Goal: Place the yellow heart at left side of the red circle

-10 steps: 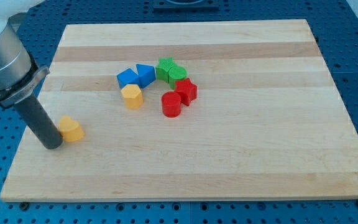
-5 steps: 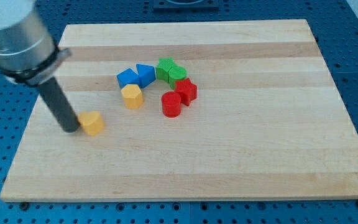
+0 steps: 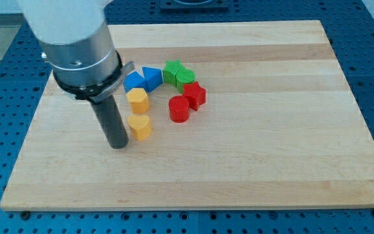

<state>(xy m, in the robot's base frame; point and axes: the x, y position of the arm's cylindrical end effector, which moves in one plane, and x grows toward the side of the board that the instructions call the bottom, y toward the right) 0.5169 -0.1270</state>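
The yellow heart point(image 3: 140, 127) lies on the wooden board point(image 3: 252, 162), left of and a little below the red circle point(image 3: 179, 109), with a gap between them. My tip point(image 3: 118, 145) touches the board just left of the yellow heart, against its left side. The rod rises from there to the arm's grey cylinder at the view's upper left.
A yellow hexagon point(image 3: 137, 100) sits just above the heart. A red star point(image 3: 195, 95) touches the red circle's upper right. Two blue blocks point(image 3: 143, 79) and two green blocks point(image 3: 178, 73) form an arc above them.
My tip has pushed the yellow heart to the right across the board, from near the left edge to just below the yellow hexagon. The other blocks have not moved.
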